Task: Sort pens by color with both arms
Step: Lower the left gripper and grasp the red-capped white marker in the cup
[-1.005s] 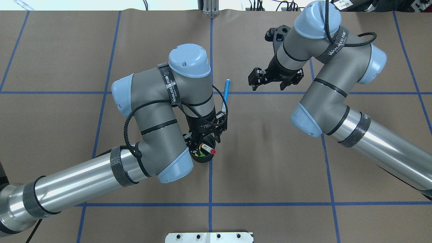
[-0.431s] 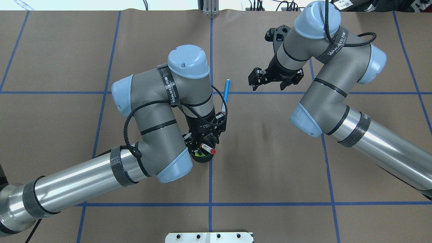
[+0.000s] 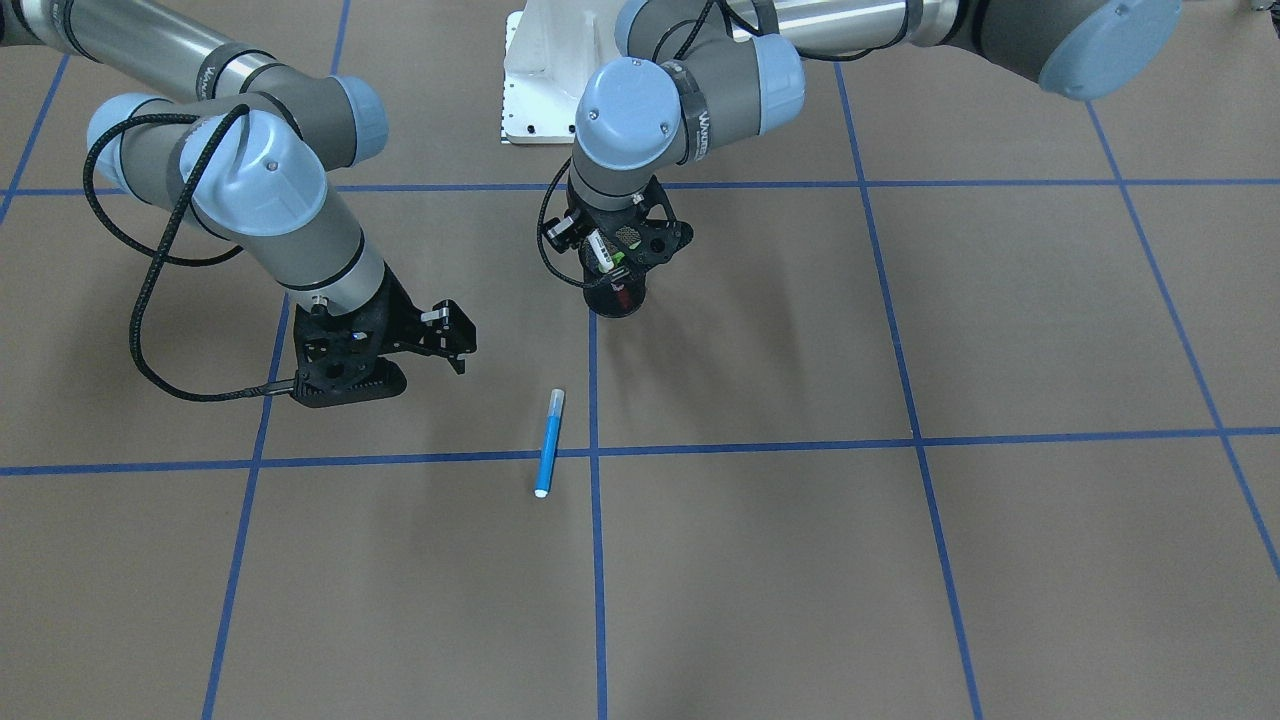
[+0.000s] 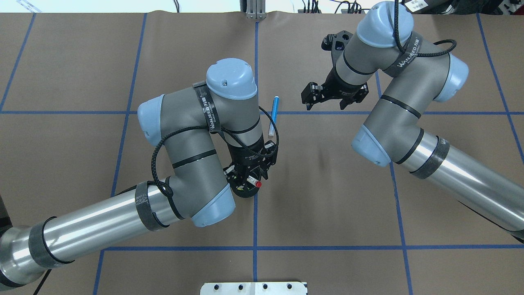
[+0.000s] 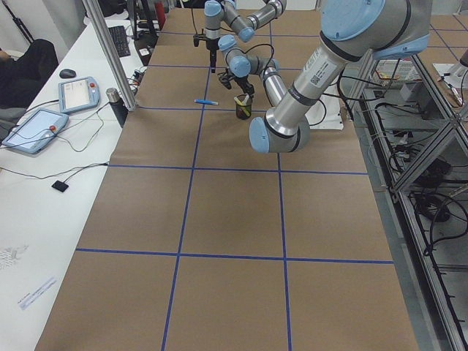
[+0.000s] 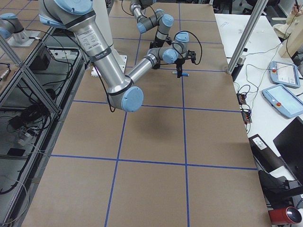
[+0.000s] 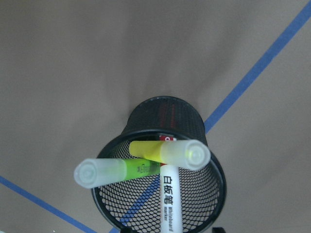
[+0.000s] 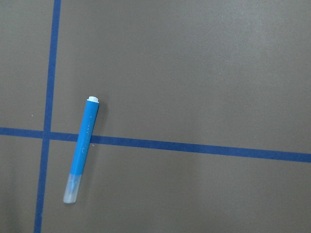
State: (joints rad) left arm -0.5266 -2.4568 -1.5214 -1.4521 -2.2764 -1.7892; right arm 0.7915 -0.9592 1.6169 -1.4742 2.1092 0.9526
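Observation:
The blue pen (image 4: 273,115) lies flat on the brown table across a blue tape line; it also shows in the right wrist view (image 8: 81,150). A black mesh cup (image 7: 165,116) holds the yellow pen (image 7: 165,151), the light green pen (image 7: 121,170) and the white pen (image 7: 167,194) with a red cap (image 4: 258,184). My left gripper (image 4: 250,174) hangs right over the cup (image 4: 244,191), jaws apart around the white pen's upper end. My right gripper (image 4: 324,107) is open and empty above the table, to the right of the blue pen.
Blue tape lines divide the brown table into squares. The white base pedestal (image 4: 254,288) sits at the near edge between the arms. My left arm's elbow and cable hang over the area left of the cup.
My left arm has hardly moved, the gripper staying over the cup. The blue pen and the right arm have not moved.

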